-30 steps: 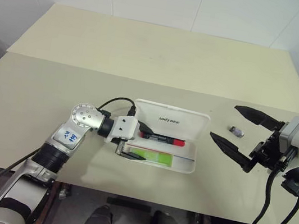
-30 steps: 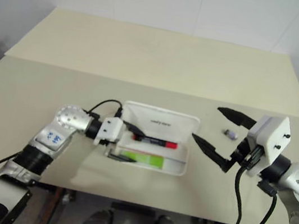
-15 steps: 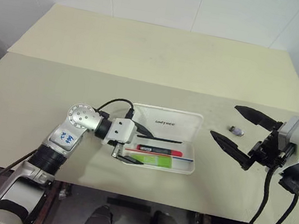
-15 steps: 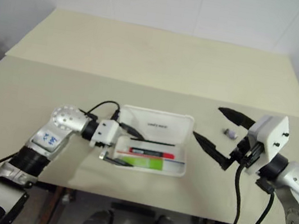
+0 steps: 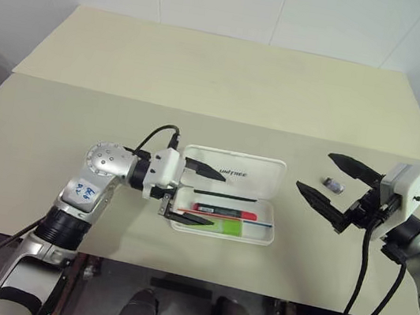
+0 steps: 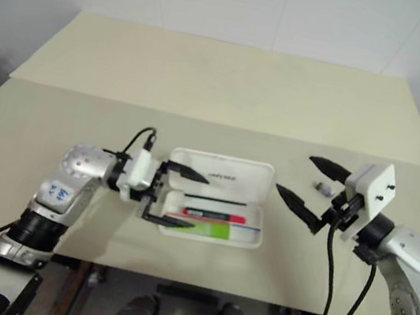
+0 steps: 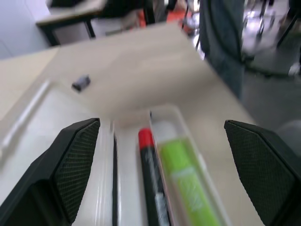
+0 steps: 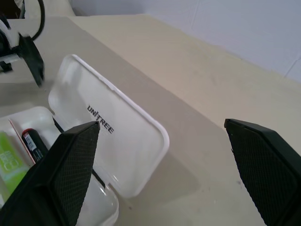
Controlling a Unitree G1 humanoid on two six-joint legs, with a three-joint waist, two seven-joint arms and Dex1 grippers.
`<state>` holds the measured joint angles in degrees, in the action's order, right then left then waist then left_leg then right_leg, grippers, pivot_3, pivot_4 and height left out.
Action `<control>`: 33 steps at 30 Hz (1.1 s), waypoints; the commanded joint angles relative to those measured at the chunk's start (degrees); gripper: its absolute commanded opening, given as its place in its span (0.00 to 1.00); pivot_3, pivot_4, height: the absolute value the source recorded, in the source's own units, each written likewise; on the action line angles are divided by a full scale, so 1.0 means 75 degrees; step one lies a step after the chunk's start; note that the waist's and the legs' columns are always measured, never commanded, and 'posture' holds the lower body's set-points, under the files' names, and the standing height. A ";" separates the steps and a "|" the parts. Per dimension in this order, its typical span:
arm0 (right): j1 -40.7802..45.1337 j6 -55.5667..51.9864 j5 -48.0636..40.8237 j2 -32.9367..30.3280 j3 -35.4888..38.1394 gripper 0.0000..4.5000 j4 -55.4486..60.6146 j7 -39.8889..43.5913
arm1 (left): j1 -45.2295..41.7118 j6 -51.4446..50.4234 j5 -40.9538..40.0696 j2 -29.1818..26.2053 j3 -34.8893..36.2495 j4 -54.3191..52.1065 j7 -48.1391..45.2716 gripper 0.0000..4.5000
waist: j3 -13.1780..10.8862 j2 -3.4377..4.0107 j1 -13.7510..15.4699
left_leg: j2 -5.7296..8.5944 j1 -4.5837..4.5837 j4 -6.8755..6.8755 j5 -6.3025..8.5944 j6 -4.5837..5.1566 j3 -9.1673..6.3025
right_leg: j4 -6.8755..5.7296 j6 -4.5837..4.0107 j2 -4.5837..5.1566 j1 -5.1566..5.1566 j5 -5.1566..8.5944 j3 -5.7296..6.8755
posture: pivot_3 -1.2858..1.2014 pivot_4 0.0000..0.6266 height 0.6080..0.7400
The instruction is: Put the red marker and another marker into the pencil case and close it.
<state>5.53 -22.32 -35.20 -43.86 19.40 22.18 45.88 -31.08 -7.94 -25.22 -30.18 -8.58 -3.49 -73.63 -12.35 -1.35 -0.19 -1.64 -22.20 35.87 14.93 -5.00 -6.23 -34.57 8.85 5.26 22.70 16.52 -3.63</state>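
The left gripper (image 5: pixel 191 193) hangs at the case's left end, jaws wide apart and holding nothing: one finger over the left edge of the lid, the other over the near left corner of the tray. The case (image 5: pixel 261 236) lies open near the table's front edge, its lid tilted back on the far side. Inside, the red marker (image 5: pixel 223 211) lies lengthwise with the green marker (image 5: pixel 219 224) just beside it on the near side. The right gripper (image 5: pixel 335 190) hovers off the case's right end, jaws also spread and empty. A small grey object (image 5: pixel 334 183) sits on the table (image 5: pixel 80 121) between its fingers as seen from above.

Both markers look stowed, so the step in hand seems to be closing. That calls for one gripper getting behind the lid's far edge and swinging it forward and down onto the tray, likely with the other steadying the case against sliding.
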 commanded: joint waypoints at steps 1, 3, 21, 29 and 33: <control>0.0090 0.0302 0.0284 -0.0436 0.0461 1.00 -0.0897 0.0403 | 0.0135 -0.1084 -0.0927 -0.0373 0.0485 -0.0994 0.0081 0.99 | 0.0000 0.0000 -0.0007 | 0.0000 -0.0001 0.0003 0.0000 0.0000 0.0000 | -0.0001 0.0000 0.0000 0.0000 0.0000 -0.0001 | 0.52 0.24 1.00; 0.0230 0.0564 0.0480 -0.0602 0.0395 1.00 -0.1415 0.0677 | 0.0121 -0.1532 -0.1192 -0.0455 0.0648 -0.1282 0.0339 0.99 | 0.0000 0.0000 -0.0010 | 0.0000 0.0002 0.0009 0.0000 0.0000 0.0001 | -0.0007 -0.0001 0.0000 -0.0001 0.0000 -0.0001 | 0.52 0.24 1.00; 0.4104 0.2281 0.2358 -0.0475 -0.1661 1.00 -0.7753 0.2918 | -0.1337 -0.3590 -0.1435 -0.1169 0.1371 -0.1627 0.2098 0.99 | -0.0010 0.0016 -0.0218 | 0.0001 0.0002 0.0002 -0.0009 -0.0002 0.0003 | 0.0000 0.0008 -0.0002 -0.0003 -0.0002 -0.0005 | 0.52 0.24 1.00; 0.5140 0.3211 0.3173 -0.0120 -0.2072 1.00 -0.9908 0.3188 | -0.1207 -0.3621 -0.1399 -0.1796 0.1551 -0.1356 0.1650 0.99 | -0.0015 0.0024 -0.0236 | 0.0001 0.0001 -0.0010 -0.0012 -0.0008 0.0007 | 0.0008 0.0009 -0.0001 0.0001 -0.0002 -0.0005 | 0.52 0.24 1.00; 0.5429 0.3606 0.3457 0.0009 -0.2123 1.00 -1.0666 0.3080 | -0.1090 -0.3376 -0.1287 -0.2074 0.1605 -0.1065 0.1338 0.99 | -0.0016 0.0025 -0.0239 | 0.0001 0.0001 -0.0013 -0.0016 -0.0015 0.0007 | 0.0005 0.0009 -0.0002 0.0002 -0.0002 -0.0005 | 0.52 0.24 1.00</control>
<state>44.89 2.84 -9.83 -43.52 2.78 -56.32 69.29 -39.51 -34.96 -35.44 -44.44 1.60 -12.10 -62.33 -12.47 -1.16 -1.99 -1.63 -22.19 35.77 14.81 -5.12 -6.17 -34.52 8.91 5.25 22.71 16.51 -3.67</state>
